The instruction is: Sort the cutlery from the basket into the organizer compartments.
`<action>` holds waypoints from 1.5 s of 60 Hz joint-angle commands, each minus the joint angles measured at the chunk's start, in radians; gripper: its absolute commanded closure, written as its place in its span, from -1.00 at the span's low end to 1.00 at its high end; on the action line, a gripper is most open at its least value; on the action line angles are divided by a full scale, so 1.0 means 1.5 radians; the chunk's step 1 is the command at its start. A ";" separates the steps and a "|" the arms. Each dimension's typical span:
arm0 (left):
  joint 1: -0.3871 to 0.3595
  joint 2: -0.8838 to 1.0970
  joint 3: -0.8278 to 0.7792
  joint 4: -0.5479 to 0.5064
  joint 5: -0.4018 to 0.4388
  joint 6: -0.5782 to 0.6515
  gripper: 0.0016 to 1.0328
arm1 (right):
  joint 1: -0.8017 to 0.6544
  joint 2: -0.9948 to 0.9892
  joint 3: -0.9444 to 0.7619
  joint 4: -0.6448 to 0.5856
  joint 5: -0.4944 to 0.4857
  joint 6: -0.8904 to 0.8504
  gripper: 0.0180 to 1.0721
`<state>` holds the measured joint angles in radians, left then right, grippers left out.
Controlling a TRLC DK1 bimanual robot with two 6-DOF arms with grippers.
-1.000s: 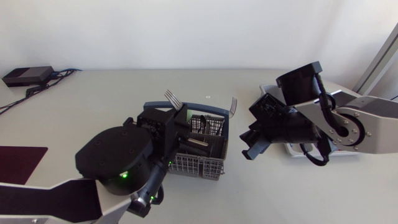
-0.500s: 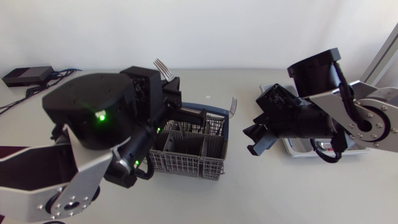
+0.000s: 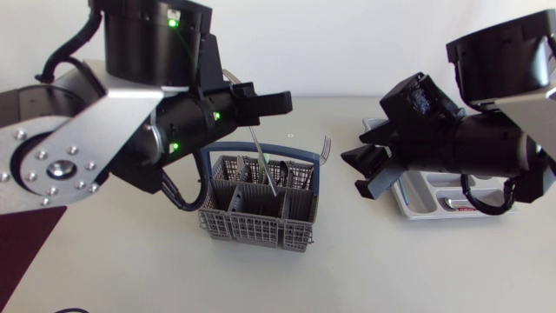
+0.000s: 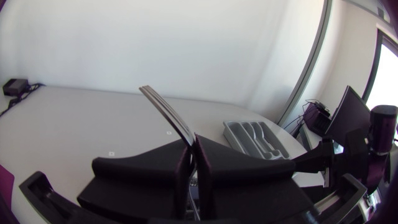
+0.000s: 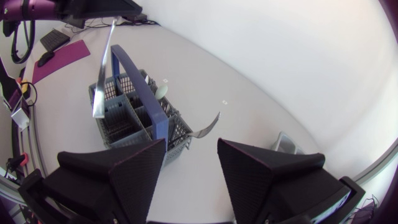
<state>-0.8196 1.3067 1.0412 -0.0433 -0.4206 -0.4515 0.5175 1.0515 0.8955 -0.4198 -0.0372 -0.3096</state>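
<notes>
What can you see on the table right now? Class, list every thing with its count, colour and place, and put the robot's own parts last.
basket: one, grey mesh with a blue handle, mid-table between the arms.
fork: one, silver, leaning out of the basket's side nearest the right arm.
piece of cutlery: one, silver, held above the basket; type unclear.
more cutlery: count unclear, inside the basket.
organizer: one, grey, on the table by the right arm.
mat: one, dark red, at the table's left edge.
box: one, black, far left corner.
left hand: one, black, shut on the piece of cutlery.
right hand: one, black, open and empty, between basket and organizer.
</notes>
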 commanded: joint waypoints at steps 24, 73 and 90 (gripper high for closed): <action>0.027 0.135 0.197 -0.164 0.042 -0.196 0.94 | 0.098 0.062 0.107 -0.002 0.003 0.055 -0.20; 0.109 0.271 0.401 -0.373 0.148 -0.322 0.94 | 0.190 0.213 0.167 0.060 0.169 0.018 -0.20; 0.125 0.274 0.425 -0.395 0.183 -0.335 0.94 | 0.228 0.251 0.163 0.105 0.283 -0.027 -0.20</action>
<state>-0.6468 1.6993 1.6260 -0.6220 -0.1608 -0.9173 0.8383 1.4013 1.1252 -0.2893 0.3447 -0.3164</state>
